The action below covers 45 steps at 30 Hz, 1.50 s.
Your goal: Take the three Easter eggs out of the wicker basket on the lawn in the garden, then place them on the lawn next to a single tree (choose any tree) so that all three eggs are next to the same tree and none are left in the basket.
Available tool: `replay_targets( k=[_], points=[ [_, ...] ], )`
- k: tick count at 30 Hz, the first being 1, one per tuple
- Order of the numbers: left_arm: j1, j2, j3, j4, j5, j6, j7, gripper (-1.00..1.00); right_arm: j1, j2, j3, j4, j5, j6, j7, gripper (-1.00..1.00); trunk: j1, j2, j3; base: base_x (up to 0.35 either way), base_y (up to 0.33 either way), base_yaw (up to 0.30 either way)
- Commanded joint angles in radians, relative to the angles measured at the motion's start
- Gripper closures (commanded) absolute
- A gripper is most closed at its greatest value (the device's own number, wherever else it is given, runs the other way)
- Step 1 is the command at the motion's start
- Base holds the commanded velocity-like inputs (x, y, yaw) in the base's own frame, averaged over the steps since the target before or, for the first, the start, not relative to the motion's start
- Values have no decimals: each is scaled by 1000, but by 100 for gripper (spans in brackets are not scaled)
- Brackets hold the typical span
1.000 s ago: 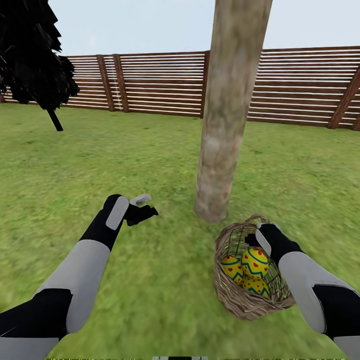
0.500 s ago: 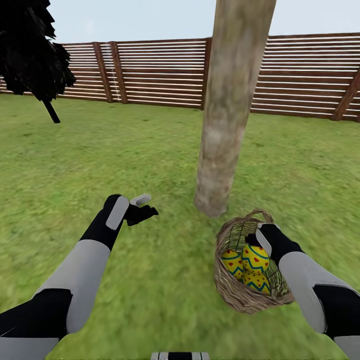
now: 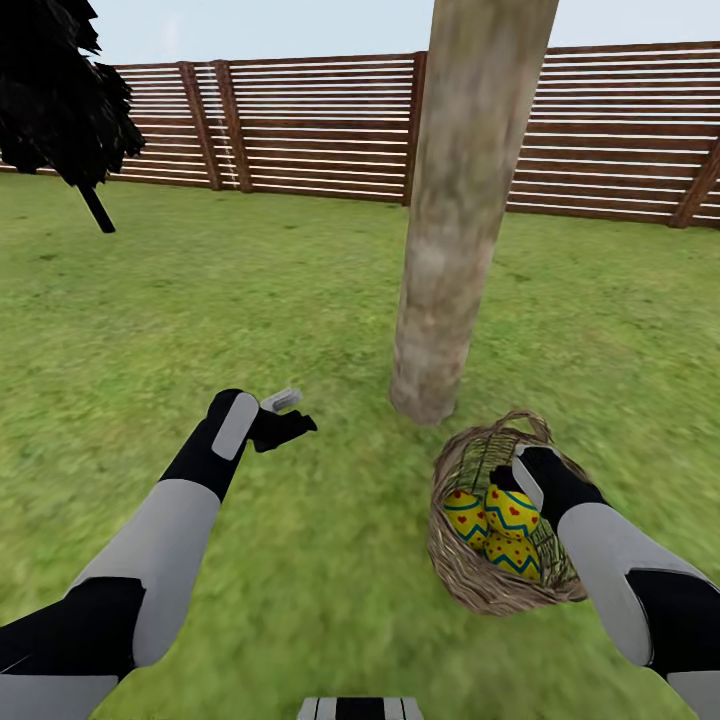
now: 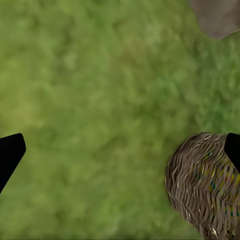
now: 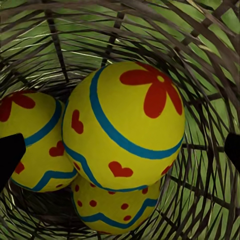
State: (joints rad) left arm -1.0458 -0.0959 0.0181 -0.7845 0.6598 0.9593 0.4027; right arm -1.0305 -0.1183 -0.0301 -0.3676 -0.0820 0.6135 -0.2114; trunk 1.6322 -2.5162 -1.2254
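Lying piled together inside the wicker basket (image 3: 470, 575) are all three Easter eggs (image 3: 505, 528): one flower-and-heart egg (image 5: 127, 125) is sitting on top, a second (image 5: 32, 142) is resting beside it, a third (image 5: 112, 210) is sitting beneath. The basket is standing on the lawn (image 3: 300, 560) just beside the foot of the tree (image 3: 440, 300), on the near side of the trunk. My right gripper (image 3: 505, 478) is reaching into the basket mouth above the eggs, its jaws standing spread wide and touching no egg. My left gripper (image 3: 285, 415) is hovering over bare grass, well apart from the basket on the other side of the tree, fingers parted and empty. A slatted wooden fence (image 3: 320, 125) is running behind the tree, and a black conifer (image 3: 60, 100) is standing off near the fence.
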Motion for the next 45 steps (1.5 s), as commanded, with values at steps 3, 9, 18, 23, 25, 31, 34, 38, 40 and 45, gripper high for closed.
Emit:
replay_targets(
  k=[3, 9, 18, 23, 25, 31, 34, 38, 40, 45],
  points=[
    [0, -1, 2, -1, 10, 2, 10, -100, 0, 0, -2, -1, -9, -37, -7, -100, 0, 0, -1, 0, 0, 0],
    [0, -1, 2, -1, 9, 2, 9, -100, 0, 0, -2, 0, -8, -77, -8, -100, 0, 0, -1, 0, 0, 0],
    [0, -1, 2, -1, 11, 2, 10, -100, 1, -1, 1, -1, -8, -86, -7, -100, 0, 0, -1, 0, 0, 0],
    [0, 0, 2, -1, 11, 2, 10, -100, 1, -1, 1, -3, -8, -86, -9, -100, 0, 0, -1, 0, 0, 0],
    [0, 1, 2, -1, 10, 1, 10, -100, 0, 0, 1, -2, -8, -86, -8, -100, 0, 0, -1, 0, 0, 0],
    [0, 0, 2, -1, 10, 1, 9, -100, 1, 0, 1, -1, -8, -86, -8, -100, 1, -1, -9, 0, 0, 0],
    [0, 0, 2, -1, 10, 1, 8, -100, 1, 0, 1, -1, -8, -87, -7, -100, 2, -2, -20, 0, 0, 0],
    [0, 0, 2, -1, 10, 1, 6, -100, 1, -1, 1, -2, -8, -87, -7, -100, 4, -2, -36, 0, 0, 0],
    [0, 0, 2, -1, 10, 1, 6, -100, 1, -1, 1, -3, -8, -87, -7, -100, 5, -3, -43, 0, 0, 0],
    [0, -1, 2, -1, 11, 1, 4, -100, 1, -1, 1, -4, -8, -87, -8, -100, 7, -4, -63, 0, 0, 0]
  ],
)
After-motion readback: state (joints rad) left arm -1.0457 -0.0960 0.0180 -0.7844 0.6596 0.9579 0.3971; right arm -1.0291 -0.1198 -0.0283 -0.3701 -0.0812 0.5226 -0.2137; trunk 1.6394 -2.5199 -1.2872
